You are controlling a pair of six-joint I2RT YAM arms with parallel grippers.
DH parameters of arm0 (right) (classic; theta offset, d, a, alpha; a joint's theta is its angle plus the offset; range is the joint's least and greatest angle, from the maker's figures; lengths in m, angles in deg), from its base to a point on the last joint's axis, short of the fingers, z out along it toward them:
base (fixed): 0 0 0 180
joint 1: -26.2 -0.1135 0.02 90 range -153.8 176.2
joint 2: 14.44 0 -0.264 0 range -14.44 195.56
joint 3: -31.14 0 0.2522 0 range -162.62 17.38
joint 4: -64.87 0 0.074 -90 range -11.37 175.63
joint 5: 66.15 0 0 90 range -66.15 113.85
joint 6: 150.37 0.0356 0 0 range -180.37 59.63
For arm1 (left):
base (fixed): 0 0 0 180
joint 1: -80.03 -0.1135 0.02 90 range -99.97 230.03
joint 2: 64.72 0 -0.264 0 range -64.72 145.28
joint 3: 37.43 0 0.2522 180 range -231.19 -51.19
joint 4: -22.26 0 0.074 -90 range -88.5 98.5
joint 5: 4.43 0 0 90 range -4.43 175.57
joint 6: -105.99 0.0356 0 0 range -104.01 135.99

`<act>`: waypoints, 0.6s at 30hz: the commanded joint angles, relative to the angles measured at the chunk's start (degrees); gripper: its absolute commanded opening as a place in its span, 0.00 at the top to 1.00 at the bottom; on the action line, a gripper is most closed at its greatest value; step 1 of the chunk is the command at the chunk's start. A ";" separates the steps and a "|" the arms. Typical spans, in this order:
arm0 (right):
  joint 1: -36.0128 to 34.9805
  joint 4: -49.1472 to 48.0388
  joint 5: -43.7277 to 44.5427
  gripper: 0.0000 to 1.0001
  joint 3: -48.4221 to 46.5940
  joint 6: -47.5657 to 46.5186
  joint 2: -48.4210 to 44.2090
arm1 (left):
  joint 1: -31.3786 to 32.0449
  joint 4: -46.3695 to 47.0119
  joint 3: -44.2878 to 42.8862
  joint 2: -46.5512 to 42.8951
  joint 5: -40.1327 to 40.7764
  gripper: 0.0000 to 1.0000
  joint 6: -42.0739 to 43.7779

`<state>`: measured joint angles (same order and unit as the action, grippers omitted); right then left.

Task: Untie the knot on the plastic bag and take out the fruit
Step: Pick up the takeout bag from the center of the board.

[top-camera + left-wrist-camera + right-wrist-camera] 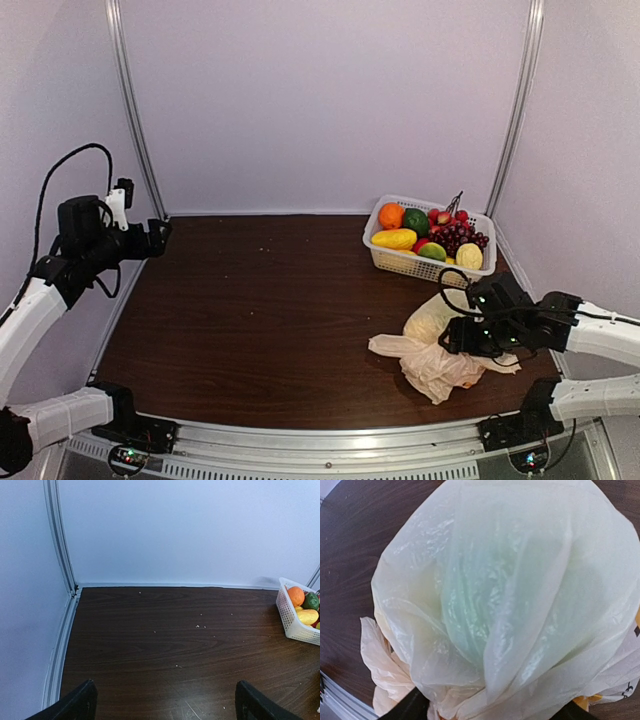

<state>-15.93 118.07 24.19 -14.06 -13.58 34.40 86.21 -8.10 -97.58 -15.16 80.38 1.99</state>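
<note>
The cream plastic bag [436, 352] lies at the table's front right, with loose flared plastic spread to its left and front. In the right wrist view the bag [420, 580] fills the frame, and a round light green fruit [475, 605] shows through it. My right gripper [458, 335] is at the bag's right side. Its fingers [412, 707] stand wide apart, with the gathered plastic bunched between them [490, 712]. I cannot make out the knot as such. My left gripper [163, 232] is open and empty, raised at the far left [165, 705].
A white lattice basket [400, 265] stands at the back right, just behind the bag. It holds an orange [391, 215], a yellow mango [394, 239], dark grapes [458, 238] and other fruit. It also shows in the left wrist view [287, 617]. Walls enclose the table.
</note>
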 commanded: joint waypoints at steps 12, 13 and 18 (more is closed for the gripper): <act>-2.48 -3.31 6.24 1.00 -6.78 -7.99 -2.29 | 0.02 0.08 0.15 1.02 -1.52 0.02 0.73; -2.55 -2.98 5.48 1.00 -8.25 -9.52 -2.73 | -0.02 0.02 0.13 1.06 -1.68 0.02 0.67; -4.62 -2.91 0.10 1.00 -13.09 -16.24 -1.82 | 0.00 0.10 0.30 1.60 -2.00 0.02 0.29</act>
<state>-18.38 115.25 27.31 -23.02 -22.72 32.26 86.21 -8.36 -97.58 -14.31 79.51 1.99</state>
